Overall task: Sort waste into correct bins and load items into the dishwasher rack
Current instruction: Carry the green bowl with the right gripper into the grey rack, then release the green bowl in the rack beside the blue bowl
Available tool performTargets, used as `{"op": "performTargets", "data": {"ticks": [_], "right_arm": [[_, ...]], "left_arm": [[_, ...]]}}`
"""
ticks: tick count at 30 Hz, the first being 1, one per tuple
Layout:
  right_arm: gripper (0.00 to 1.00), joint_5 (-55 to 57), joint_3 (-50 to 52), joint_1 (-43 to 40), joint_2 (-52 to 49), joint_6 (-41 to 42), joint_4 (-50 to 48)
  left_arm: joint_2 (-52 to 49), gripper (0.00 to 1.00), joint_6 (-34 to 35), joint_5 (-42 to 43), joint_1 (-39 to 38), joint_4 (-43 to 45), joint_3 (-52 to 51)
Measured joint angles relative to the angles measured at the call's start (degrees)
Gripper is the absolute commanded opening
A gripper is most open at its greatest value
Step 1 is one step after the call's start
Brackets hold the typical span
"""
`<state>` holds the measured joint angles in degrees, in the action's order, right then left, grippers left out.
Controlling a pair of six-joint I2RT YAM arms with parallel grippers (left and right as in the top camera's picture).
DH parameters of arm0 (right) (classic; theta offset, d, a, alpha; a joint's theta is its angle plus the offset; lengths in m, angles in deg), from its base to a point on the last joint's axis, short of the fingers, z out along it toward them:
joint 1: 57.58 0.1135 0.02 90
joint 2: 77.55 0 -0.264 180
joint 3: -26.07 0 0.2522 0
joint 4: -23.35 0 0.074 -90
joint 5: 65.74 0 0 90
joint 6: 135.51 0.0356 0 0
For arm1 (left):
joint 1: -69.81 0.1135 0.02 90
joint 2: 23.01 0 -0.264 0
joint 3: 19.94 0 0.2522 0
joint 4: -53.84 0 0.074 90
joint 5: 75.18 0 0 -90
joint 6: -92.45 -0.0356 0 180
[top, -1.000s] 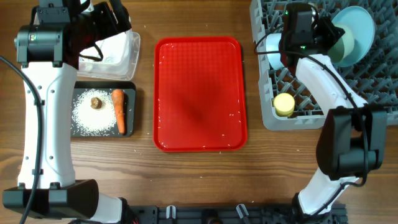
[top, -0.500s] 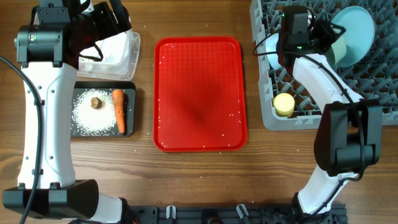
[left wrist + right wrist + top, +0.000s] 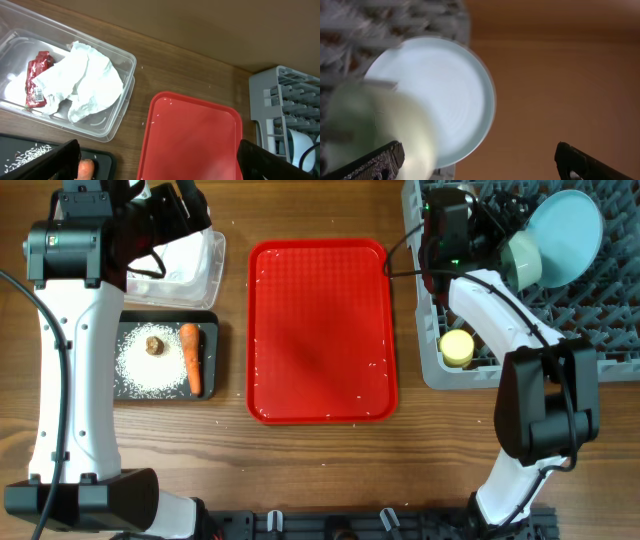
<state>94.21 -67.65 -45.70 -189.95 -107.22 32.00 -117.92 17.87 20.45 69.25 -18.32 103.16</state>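
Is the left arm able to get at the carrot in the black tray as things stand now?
Probably yes. The carrot lies uncovered in the black tray, with nothing over it. The left gripper hangs open by the neighbouring clear tub, so the way down to it looks free.

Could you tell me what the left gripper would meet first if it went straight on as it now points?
Probably the red tray: in the wrist view it lies ahead of the left gripper, between its open jaws, with nothing in front, though depth is unclear.
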Motion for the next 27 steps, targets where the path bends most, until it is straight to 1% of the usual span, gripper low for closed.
{"op": "performTargets", "data": {"ticks": [4,11,14,16,20,21,23,27], "right_arm": [[0.99,1.88,0.09,0.09,0.0,-4.07,-8.83],[1.0,3.69,0.13,0.61,0.0,-14.99,-28.59],[1.0,5.07,0.31,0.98,-0.02,-21.46,-44.96],[1.0,5.88,0.28,1.07,0.0,-26.77,-58.84],[1.0,7.78,0.22,1.07,0.26,-40.63,-83.67],[1.0,8.74,0.22,1.05,0.63,-44.59,-84.5],[1.0,10.49,0.22,1.05,0.79,-49.4,-84.54],[1.0,13.22,0.24,1.05,0.76,-53.83,-84.59]], "left_arm": [[0.0,1.0,0.0,0.02,0.0,0.0,0.0],[0.0,1.0,0.0,0.02,-0.02,0.02,0.0],[0.0,1.0,0.0,0.04,0.0,0.02,0.0],[0.0,1.0,-0.02,-0.07,0.0,-0.02,0.0],[0.0,1.0,0.0,0.0,0.0,-0.09,0.0],[0.0,1.0,0.0,0.0,0.0,-0.09,0.0],[0.0,1.0,0.0,0.0,0.0,-0.09,0.0],[0.0,1.0,0.0,0.0,0.0,-0.13,0.0]]}}
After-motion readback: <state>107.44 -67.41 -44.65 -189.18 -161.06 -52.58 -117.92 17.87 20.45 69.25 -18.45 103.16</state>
